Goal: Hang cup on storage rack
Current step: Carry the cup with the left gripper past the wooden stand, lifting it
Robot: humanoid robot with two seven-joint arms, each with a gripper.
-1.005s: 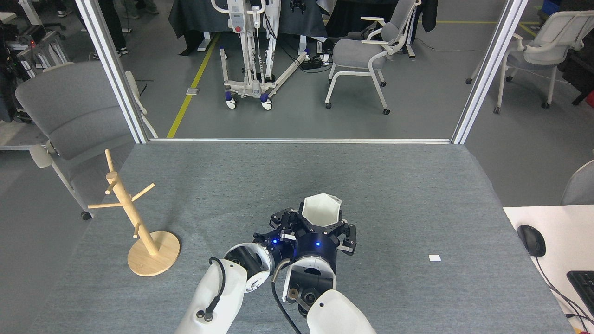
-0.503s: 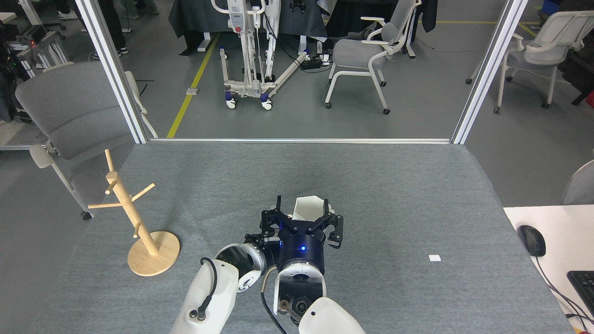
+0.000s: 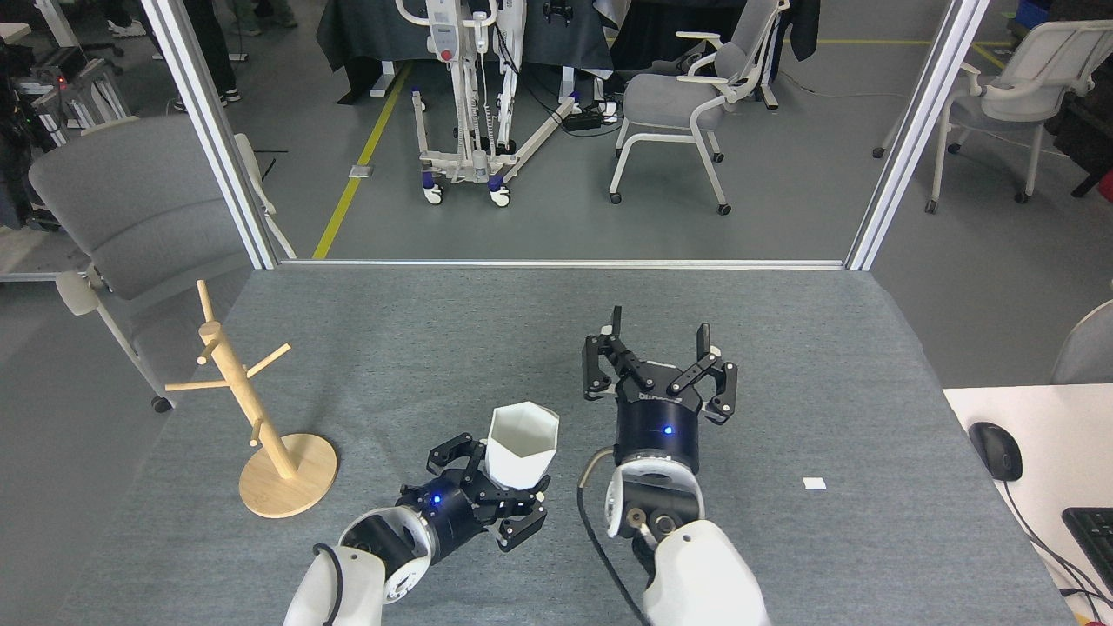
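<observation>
The cup [image 3: 520, 445] sits rim-up in the left gripper [image 3: 487, 489], whose fingers [image 3: 453, 450] clasp its lower faceted sides above the bench [image 3: 417, 348]. No handle shows from here, so judging its facing comes first: it must turn toward a peg before threading. The storage rack [image 3: 248, 404] stands well off to the left of those fingers, its pegs angled upward; approach from above and slide down. The right gripper [image 3: 658, 358] hangs empty with fingers spread, just beyond the cup. Bare bench lies between cup and rack.
</observation>
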